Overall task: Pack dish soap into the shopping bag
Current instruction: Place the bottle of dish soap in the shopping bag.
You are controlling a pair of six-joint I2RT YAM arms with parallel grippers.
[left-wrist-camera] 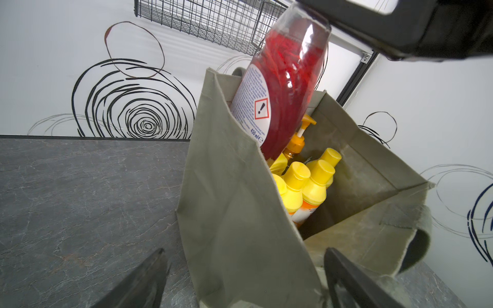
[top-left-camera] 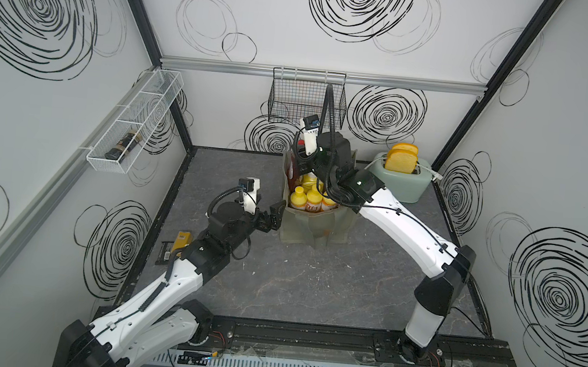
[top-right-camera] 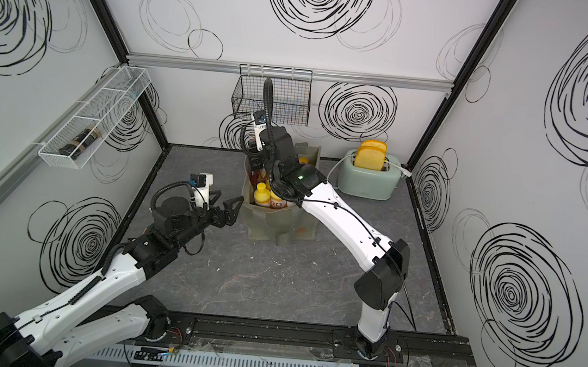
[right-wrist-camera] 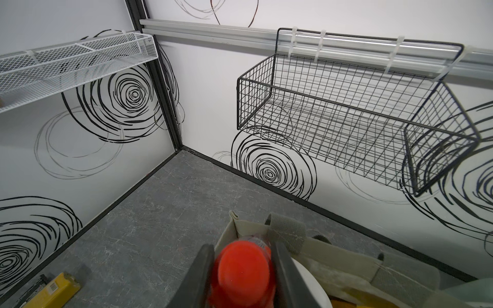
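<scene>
Right wrist: right claw (right-wrist-camera: pixel 241 269) pinches red bottle (right-wrist-camera: pixel 244 277), partly inside shopping bag (left-wrist-camera: pixel 226 200).

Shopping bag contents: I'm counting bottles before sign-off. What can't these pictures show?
Both top views: the right arm covers much of the open shopping bag.
Left wrist view: bag wall hides yellow-capped bottles below their shoulders.
Right wrist view: red bottle shows only its blurred cap.

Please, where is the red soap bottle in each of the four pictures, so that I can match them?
In a top view: the red soap bottle stands in the shopping bag, mostly hidden.
In a top view: the same spot, again mostly hidden.
Left wrist: large, leaning half inside the bag, beside the yellow caps.
Right wrist: only its red cap, gripped by the right pincer.
Shared landmark: the black wire basket.
</scene>
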